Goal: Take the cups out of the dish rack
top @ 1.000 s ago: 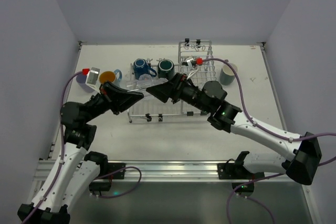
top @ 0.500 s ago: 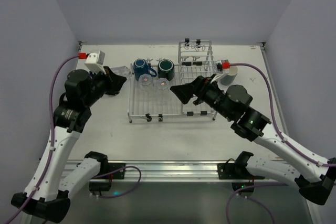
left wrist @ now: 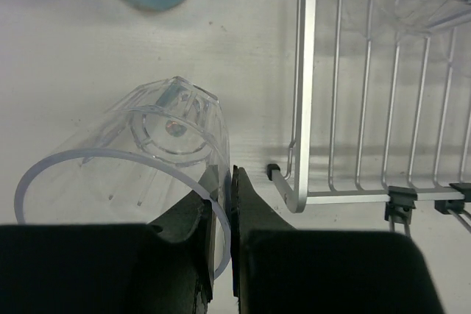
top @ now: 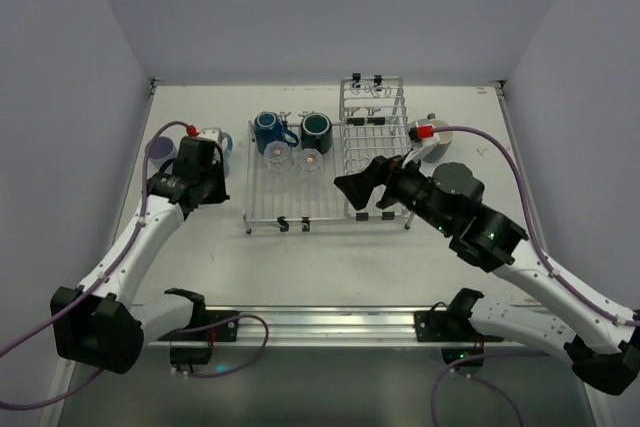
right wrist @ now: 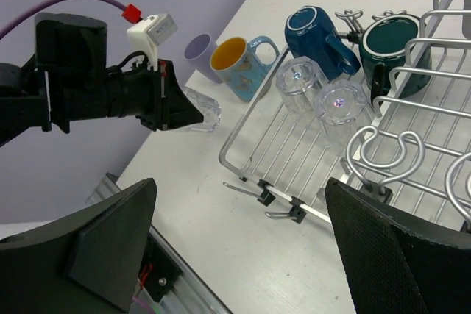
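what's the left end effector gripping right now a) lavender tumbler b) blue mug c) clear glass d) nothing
c: the left end effector is shut on the rim of a clear glass, just outside the rack.

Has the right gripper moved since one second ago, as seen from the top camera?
Yes. In the top view the right gripper has shifted right, from over the middle of the dish rack to the right edge of its flat grid.

Blue mug (right wrist: 315,31), dark green mug (right wrist: 394,45), silver rack (left wrist: 302,71), lavender tumbler (right wrist: 197,51)
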Controlling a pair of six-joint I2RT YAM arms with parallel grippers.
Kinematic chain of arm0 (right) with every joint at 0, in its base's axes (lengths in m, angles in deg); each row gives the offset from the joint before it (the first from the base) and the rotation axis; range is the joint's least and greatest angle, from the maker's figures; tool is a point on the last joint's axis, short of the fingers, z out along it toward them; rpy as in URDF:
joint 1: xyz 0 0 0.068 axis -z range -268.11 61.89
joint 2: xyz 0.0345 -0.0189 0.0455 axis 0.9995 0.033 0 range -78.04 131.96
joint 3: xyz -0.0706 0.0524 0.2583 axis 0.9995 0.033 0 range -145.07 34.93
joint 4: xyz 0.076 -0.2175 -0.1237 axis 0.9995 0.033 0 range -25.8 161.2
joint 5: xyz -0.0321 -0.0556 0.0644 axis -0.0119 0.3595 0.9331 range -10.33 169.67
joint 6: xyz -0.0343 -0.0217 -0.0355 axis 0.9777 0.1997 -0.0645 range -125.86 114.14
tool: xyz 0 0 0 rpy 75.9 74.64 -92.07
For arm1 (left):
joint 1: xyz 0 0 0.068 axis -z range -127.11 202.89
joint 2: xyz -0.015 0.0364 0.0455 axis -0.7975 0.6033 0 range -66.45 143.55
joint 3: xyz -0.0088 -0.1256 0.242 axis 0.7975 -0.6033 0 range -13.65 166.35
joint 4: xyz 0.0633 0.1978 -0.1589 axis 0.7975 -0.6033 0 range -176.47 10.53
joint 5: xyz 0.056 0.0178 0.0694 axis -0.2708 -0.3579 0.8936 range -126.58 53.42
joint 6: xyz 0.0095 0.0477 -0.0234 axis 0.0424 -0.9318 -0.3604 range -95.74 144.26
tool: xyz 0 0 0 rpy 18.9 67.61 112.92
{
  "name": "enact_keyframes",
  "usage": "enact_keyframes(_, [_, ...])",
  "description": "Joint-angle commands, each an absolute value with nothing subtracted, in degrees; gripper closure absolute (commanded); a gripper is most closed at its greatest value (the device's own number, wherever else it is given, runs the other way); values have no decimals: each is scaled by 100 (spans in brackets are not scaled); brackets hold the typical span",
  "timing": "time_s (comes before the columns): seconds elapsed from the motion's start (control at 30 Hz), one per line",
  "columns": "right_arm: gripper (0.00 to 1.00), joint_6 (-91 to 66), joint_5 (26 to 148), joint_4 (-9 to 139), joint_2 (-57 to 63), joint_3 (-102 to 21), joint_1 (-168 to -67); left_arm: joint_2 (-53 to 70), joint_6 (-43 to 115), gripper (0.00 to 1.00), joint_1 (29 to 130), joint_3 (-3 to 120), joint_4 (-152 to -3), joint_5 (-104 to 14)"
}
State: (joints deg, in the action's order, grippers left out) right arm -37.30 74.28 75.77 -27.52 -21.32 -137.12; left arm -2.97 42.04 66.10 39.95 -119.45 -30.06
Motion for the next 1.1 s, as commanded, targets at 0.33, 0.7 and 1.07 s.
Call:
enact_keyframes(0.33, [1,-3222,7220,7782,-3506,-2115,-13706,1168,4290,100,6371,3654,-11339,-2507])
enact_keyframes(0.7, [1,-3214,7176,7747,-3507,-1957,-13706,1178,4219,52,6309,3530,-11234,-2041])
enact_keyframes(1.07, [1,-3275,7185,7712,-3234,-2036,-13706,-667,4438,11,6449,4576,-11261,-3463])
